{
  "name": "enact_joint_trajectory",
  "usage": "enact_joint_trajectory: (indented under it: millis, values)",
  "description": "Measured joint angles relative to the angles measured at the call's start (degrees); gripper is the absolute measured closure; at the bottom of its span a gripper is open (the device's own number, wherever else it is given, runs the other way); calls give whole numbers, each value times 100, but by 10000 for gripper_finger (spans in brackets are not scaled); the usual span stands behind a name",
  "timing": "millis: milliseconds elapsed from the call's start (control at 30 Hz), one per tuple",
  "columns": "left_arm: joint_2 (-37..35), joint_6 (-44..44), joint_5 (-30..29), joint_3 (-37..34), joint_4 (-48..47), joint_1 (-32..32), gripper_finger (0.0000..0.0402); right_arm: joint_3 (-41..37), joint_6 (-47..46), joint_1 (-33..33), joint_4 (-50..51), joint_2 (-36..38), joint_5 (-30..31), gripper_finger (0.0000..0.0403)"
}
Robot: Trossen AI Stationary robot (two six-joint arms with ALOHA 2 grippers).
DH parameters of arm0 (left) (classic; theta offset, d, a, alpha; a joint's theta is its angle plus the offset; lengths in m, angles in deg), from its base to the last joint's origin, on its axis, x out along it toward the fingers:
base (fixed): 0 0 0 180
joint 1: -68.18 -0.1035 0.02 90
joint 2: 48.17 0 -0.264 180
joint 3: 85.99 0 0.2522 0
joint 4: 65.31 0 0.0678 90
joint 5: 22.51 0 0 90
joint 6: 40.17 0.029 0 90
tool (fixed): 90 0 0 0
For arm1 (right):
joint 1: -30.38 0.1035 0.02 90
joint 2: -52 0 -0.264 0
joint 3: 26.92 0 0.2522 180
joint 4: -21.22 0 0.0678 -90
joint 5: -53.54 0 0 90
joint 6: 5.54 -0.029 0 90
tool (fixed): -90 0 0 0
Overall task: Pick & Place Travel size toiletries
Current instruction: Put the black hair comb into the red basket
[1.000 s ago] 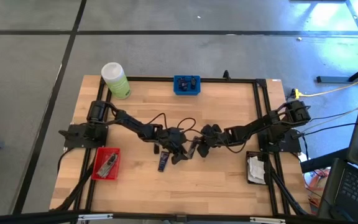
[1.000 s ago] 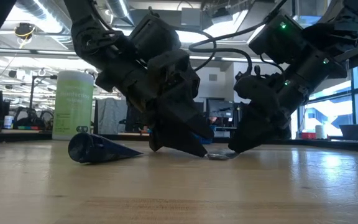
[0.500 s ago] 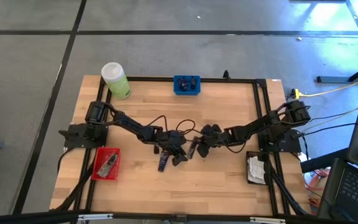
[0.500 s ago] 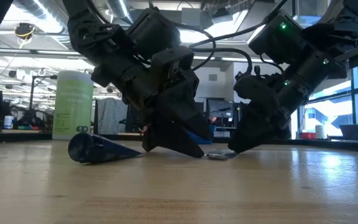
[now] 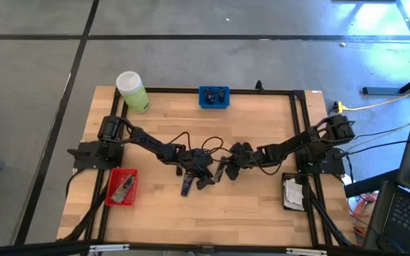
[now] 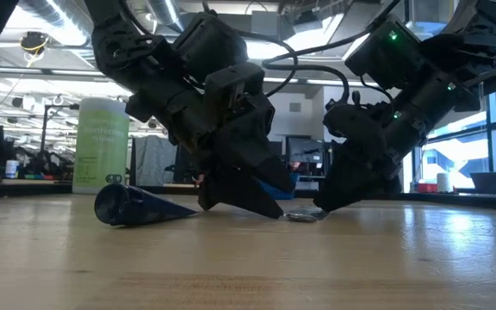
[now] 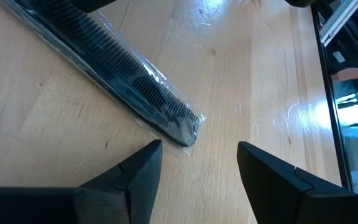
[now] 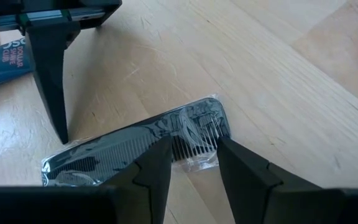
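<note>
High view: nearest, a red tray (image 5: pixel 122 187) sits at the surface's (image 5: pixel 248 206) left edge and a black tray (image 5: pixel 292 192) with white sachets (image 5: pixel 291 188) at the right. At mid-surface both arms meet over a black comb in a clear packet (image 8: pixel 135 146). The right gripper (image 8: pixel 190 163), fingers part open, is over one end of the comb; the left gripper (image 7: pixel 197 167), fingers spread, hovers just beside the other end. A dark navy tube (image 5: pixel 186 186) lies just left of them. Farther back stand a blue tray (image 5: pixel 213 97) and a light-green bottle (image 5: pixel 132 91).
</note>
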Motion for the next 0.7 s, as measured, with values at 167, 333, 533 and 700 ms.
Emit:
enact_joint_trajectory:
  millis: [167,333,533,700]
  values:
    - [0,13,119,4,21,-17,194,2,0,0,-4,0,2,265]
    - [-9,-214,107,26,-281,-15,194,2,0,0,-7,0,2,265]
    - [-24,-440,115,33,-435,-15,204,2,2,0,-24,2,-48,265]
    - [-26,-457,103,32,-465,-30,227,0,-24,0,-133,0,-120,265]
